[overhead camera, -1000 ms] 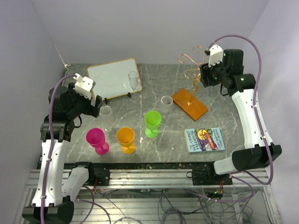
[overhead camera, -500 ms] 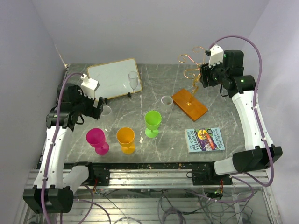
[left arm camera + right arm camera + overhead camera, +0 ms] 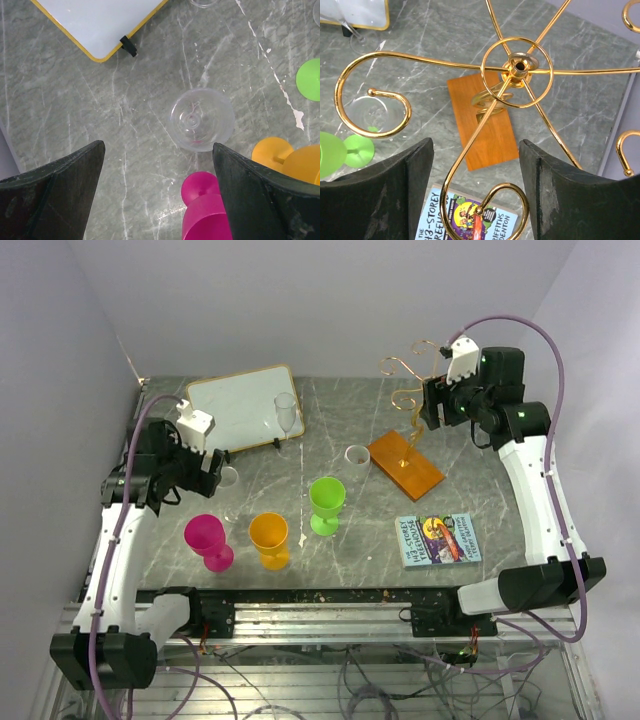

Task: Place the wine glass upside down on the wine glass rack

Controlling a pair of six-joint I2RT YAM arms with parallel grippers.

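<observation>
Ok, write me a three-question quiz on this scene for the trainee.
1. True or false: no glass hangs on the wine glass rack.
2. Which goblet stands nearest the book? A the pink goblet, B the orange goblet, C the green goblet.
3. Fill in: the left fingers stand ___ over a clear wine glass.
Key: 1 true; 2 C; 3 open.
</observation>
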